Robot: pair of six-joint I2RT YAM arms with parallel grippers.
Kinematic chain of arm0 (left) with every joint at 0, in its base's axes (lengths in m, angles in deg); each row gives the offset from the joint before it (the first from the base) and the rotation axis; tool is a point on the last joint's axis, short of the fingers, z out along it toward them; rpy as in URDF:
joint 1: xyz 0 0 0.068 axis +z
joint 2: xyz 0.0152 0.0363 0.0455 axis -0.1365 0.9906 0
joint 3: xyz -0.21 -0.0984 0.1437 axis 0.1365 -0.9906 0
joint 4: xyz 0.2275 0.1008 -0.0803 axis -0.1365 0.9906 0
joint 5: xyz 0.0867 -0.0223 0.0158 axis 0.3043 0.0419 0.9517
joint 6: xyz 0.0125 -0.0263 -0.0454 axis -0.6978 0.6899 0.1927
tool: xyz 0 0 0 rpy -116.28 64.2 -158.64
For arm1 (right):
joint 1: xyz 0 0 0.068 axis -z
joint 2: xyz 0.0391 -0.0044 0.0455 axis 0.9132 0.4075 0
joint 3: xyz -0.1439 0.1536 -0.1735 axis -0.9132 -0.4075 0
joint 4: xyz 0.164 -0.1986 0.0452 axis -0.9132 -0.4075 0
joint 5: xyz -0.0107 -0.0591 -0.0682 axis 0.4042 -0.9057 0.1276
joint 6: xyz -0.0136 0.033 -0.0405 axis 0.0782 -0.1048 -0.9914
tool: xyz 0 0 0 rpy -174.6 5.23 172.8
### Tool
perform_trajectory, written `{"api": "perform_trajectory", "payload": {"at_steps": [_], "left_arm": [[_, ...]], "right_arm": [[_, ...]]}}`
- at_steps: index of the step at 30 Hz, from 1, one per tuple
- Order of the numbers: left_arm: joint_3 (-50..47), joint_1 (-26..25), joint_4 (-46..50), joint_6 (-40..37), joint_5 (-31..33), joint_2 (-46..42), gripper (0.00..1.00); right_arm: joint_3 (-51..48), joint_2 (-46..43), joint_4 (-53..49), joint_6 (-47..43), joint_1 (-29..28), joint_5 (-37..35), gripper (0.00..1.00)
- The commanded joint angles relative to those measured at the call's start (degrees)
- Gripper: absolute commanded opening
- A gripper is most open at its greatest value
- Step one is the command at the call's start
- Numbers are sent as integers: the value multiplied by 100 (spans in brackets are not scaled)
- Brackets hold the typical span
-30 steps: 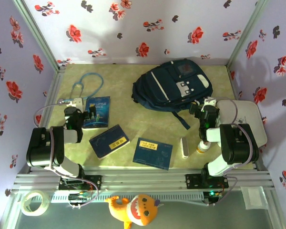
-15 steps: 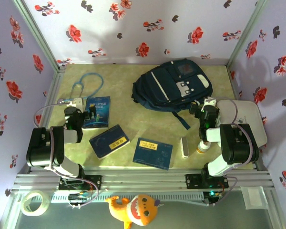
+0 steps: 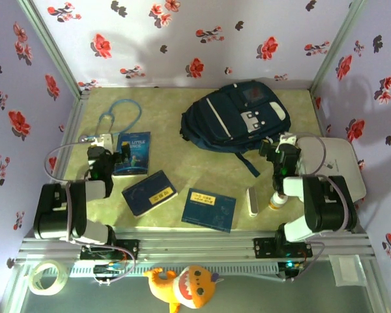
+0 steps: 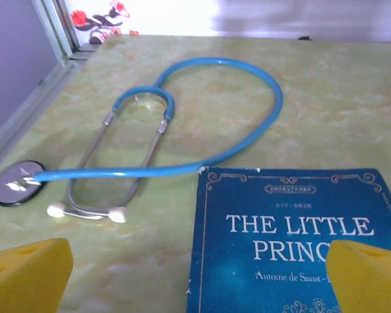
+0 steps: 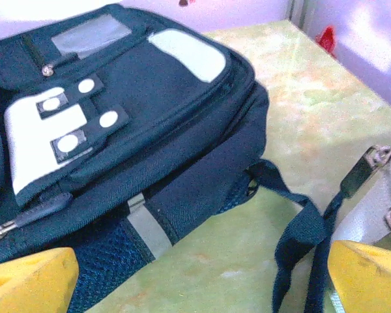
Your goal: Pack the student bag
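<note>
The student bag, dark navy with white patches, lies flat at the back right of the table. In the right wrist view its front pocket and a loose strap are close ahead. My right gripper sits just right of the bag's near corner, open, with the bag's side and the loose strap in view between its yellow fingertips. My left gripper is open at the left edge of a blue book, "The Little Prince", holding nothing. A blue stethoscope lies beyond it.
Two more blue books lie at the front centre. A white stick-shaped item and a small bottle rest near the right arm. A white rounded case stands at the right wall. Flowered walls enclose the table.
Both arms have shifted slightly at their near links. The grippers stay open and nothing on the table has moved.
</note>
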Motion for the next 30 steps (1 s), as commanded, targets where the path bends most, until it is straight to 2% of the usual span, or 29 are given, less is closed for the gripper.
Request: {"api": "perform_trajectory", "payload": {"at_steps": [1,6,9,11,15,20,23,30], "left_arm": [[475,-98,1074,150,492,-731,100],[1616,-170,2993,1751,413,-1157,100],[2433,-293,4057,2647,-221,-890,100],[2810,-469,4268,2917,-871,-601,100],[3332,-1105,4101,3246,-1795,130,100],[4136,-2093,3979,3352,-1843,1203,100],[4822,-2542,4112,3508,-1862,2001,98],[6680,-3006,4681,3664,-2070,3707,92]], "right_arm": [[445,-782,-1149,-64,-160,-638,99],[1500,-1237,-3418,1301,-415,-562,99],[2163,-970,-4427,2041,-580,-356,99],[2648,-672,-4935,2361,-716,86,99],[3340,-20,-5238,2682,-1051,707,99],[4006,880,-5332,3301,-1166,1166,99],[4285,1247,-5464,3500,-1180,1205,99],[4569,1671,-5723,3528,-1179,1051,99]]}}
